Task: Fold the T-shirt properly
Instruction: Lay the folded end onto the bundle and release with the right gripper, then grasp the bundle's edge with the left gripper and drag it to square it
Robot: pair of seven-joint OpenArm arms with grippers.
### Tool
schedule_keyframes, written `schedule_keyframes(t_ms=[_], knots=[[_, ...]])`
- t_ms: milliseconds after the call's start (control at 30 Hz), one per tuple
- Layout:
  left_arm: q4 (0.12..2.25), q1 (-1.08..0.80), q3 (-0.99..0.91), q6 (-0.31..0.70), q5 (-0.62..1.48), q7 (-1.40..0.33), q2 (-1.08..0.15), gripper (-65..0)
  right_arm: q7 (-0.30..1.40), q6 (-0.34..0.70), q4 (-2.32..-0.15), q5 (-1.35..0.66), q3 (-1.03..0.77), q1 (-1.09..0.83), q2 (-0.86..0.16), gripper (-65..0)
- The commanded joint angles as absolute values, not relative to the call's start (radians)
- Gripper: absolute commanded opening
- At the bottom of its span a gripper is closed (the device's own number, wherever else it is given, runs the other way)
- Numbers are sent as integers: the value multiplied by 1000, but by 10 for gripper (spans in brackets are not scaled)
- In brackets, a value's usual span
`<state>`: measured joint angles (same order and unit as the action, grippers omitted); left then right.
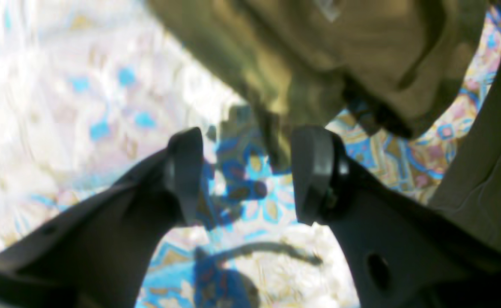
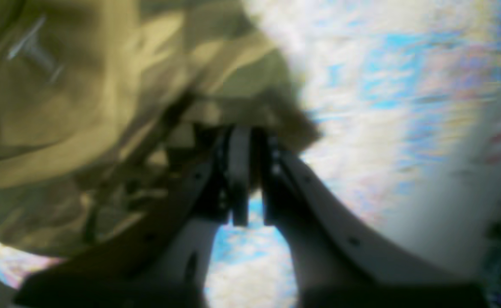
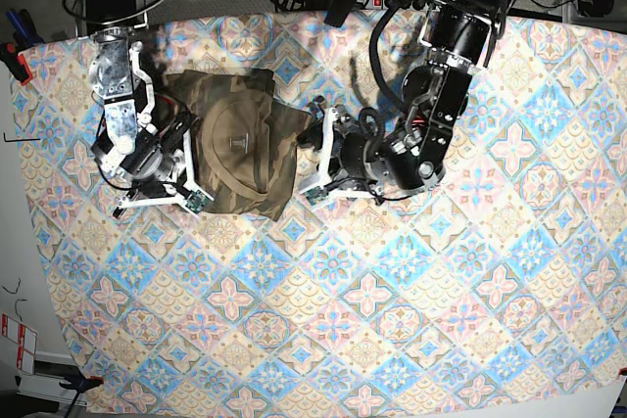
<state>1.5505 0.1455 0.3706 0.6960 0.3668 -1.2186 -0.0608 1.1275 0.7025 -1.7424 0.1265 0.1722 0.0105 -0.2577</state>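
Covering the whole table (image 3: 411,340) is a tile-patterned cloth (image 3: 323,271) in blue, pink and cream, the largest thing in my base view; on it, toward the far left corner of the table, lies the T-shirt (image 3: 235,154), a camouflage bundle of olive, brown and tan, bunched into a rough rectangle with its tan inner neck lining turned up and a small label showing near the middle; my two arms flank it, the right arm along its left edge in the base view and the left arm reaching in from its right edge.

My right gripper (image 2: 250,171) is pinched nearly together at the T-shirt's left edge; in the right wrist view the dark fingers (image 2: 238,171) stand almost touching, with camouflage fabric bunched against their tips, so I take it that a fold of the T-shirt is caught there, though the blur keeps me from seeing the cloth between the pads.

My left gripper (image 1: 246,171) stands apart, fairly wide; in the left wrist view a hanging corner of the T-shirt (image 1: 276,141) dips between its two fingertips without being clamped, the patterned cloth showing through the gap below.
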Motion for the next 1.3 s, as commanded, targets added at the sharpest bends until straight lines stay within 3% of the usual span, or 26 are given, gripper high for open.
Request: schedule_keyframes(t_ms=[0,467,800,933,1067,1133,1267], knots=[[1569,165,380,698,378,-1204,-56,-337,1101,698,-1721,131,170,27,-263,-608],[1567,176,486,698,378,-1202,-54,-337,868,698,-1190,131,160,203,-262,-608],[1567,194,613,698,378,-1196,-53,-337,1147,698,-1630,128,125,177,-268,-609],[1567,191,619,698,387,-1204,-48,-337,1233,698,-1681,131,42,170,-268,-609],[1567,194,746,698,381,-1204,-48,-341,1236,698,-1679,133,-76,124,-269,-609],[1567,194,783,698,381,-1204,-48,-386,1234,698,-1679,133,-122,108,-277,-609],[1567,194,796,698,380,-1204,-48,-621,1228,698,-1652,133,-166,85,-285,-610]])
